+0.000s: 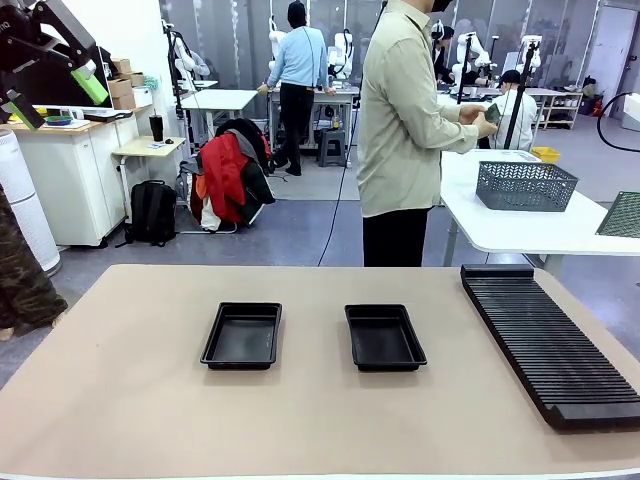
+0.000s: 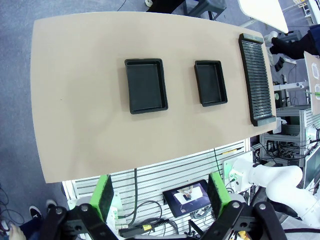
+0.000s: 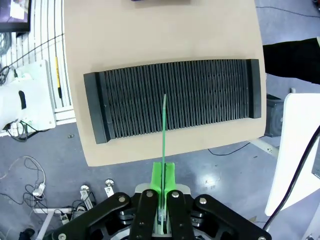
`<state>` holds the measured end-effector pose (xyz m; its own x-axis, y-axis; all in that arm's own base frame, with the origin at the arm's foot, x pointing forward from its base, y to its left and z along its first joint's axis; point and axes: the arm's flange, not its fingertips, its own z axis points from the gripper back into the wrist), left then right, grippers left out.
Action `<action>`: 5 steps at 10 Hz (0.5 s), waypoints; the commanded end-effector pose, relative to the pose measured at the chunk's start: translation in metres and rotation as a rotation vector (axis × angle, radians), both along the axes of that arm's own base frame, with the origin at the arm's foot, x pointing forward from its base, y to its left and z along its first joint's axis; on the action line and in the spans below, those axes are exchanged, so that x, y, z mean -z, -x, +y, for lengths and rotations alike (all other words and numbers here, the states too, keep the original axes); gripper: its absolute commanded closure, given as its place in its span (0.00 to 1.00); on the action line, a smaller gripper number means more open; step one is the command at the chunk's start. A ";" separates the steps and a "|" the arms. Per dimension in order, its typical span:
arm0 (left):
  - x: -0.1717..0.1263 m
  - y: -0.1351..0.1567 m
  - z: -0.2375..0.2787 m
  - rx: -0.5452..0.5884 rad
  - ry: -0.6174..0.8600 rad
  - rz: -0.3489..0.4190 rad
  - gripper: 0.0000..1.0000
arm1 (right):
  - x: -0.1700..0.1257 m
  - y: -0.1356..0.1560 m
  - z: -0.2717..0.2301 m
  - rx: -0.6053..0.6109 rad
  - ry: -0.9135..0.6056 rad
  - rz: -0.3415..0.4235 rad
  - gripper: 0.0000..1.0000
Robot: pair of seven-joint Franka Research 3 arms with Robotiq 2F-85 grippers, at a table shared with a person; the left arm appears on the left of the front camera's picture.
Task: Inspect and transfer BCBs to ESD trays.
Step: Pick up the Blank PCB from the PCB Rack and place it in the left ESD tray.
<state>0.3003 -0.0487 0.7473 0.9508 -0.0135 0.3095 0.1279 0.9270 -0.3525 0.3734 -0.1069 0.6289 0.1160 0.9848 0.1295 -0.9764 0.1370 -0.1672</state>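
- The beige table (image 1: 120, 400) is seen spanning the front view, with a person (image 1: 405, 130) standing beyond its far edge at 12 o'clock, body turned toward 3 o'clock.
- The long black slotted rack (image 1: 545, 345) is laid on the table at 3 o'clock, well apart from the trays.
- The left ESD tray (image 1: 241, 338) and the right ESD tray (image 1: 384, 340) are set side by side near the table's middle. They do not touch, the left one lies at 9 o'clock of the right one, and their bare black floors are shown.
- The left gripper (image 2: 160, 195) is held high above the table, its green-padded fingers released wide.
- The right gripper (image 3: 163, 175) is clenched on a BCB (image 3: 163, 130).
- The BCB is seen edge-on as a thin green line, projecting from the pads toward 12 o'clock over the rack in the right wrist view.
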 end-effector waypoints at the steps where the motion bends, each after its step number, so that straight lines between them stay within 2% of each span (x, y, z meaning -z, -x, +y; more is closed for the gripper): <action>1: 0.000 -0.001 0.000 -0.002 0.002 -0.001 0.00 | 0.003 -0.013 0.017 0.116 -0.088 0.032 0.97; 5: 0.000 -0.001 0.000 -0.002 0.002 -0.001 0.00 | 0.009 -0.017 0.098 0.376 -0.244 0.172 0.97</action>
<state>0.3003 -0.0489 0.7473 0.9508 -0.0137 0.3095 0.1280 0.9271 -0.3523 0.3912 -0.0288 0.6146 0.4200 0.8714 0.2537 -0.9027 0.4298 0.0182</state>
